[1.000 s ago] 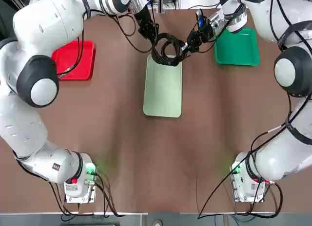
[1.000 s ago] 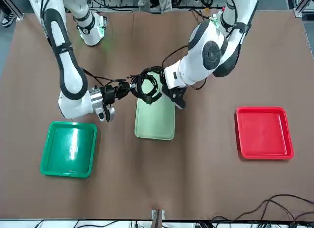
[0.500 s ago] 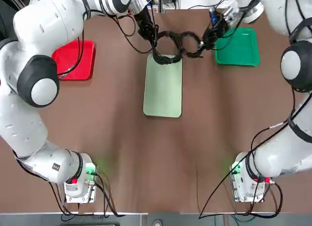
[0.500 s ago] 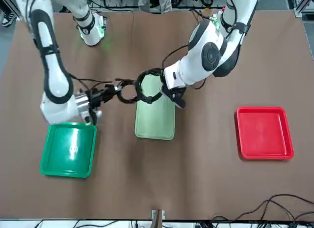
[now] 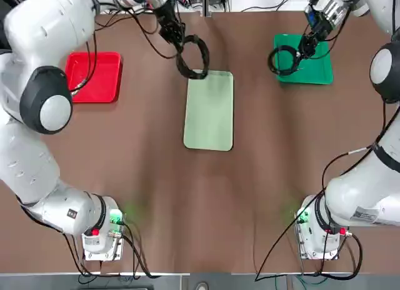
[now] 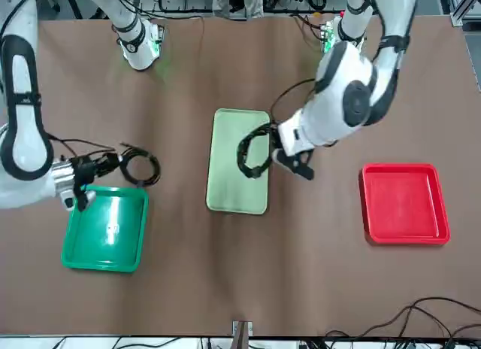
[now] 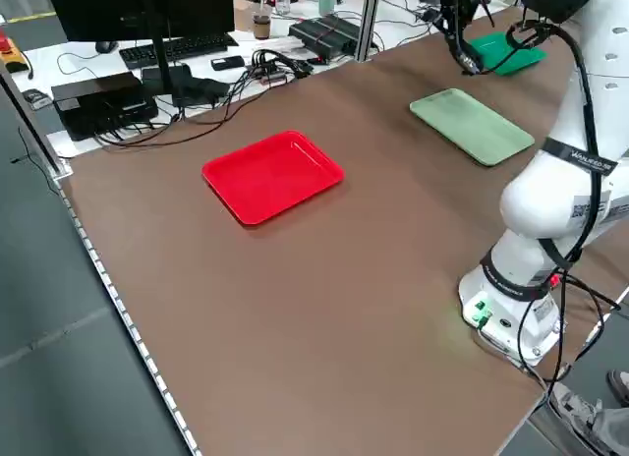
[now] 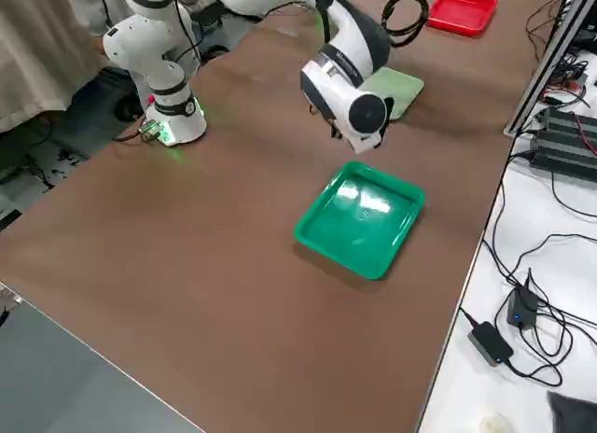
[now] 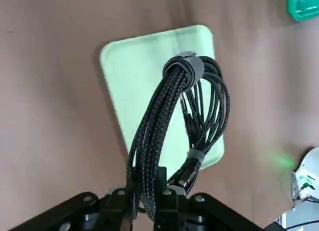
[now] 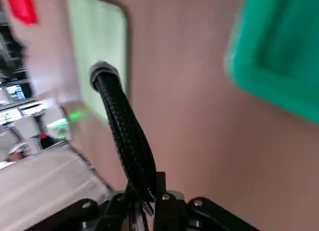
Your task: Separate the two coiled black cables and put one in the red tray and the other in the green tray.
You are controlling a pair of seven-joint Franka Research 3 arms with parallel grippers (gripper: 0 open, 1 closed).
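The two coiled black cables hang apart, each in its own gripper. My left gripper (image 5: 179, 47) is shut on one coil (image 5: 186, 66), which dangles over the far end of the pale mint tray; the left wrist view shows that coil (image 9: 184, 116) clamped between the fingers. My right gripper (image 5: 302, 50) is shut on the other coil (image 5: 273, 59), held at the green tray's (image 5: 315, 68) inner edge. In the front view this coil (image 6: 154, 168) hangs just beyond the green tray (image 6: 105, 229). The red tray (image 5: 94, 76) sits at the far left with nothing in it.
A long pale mint tray (image 5: 209, 110) lies in the middle of the brown table. Both arm bases stand at the near edge. Loose robot wires trail from the arms at the table's far side.
The two coils, bunched together over the mint tray a second ago, have come apart. The right gripper carried one toward the green tray; the left drew the other slightly toward the red side.
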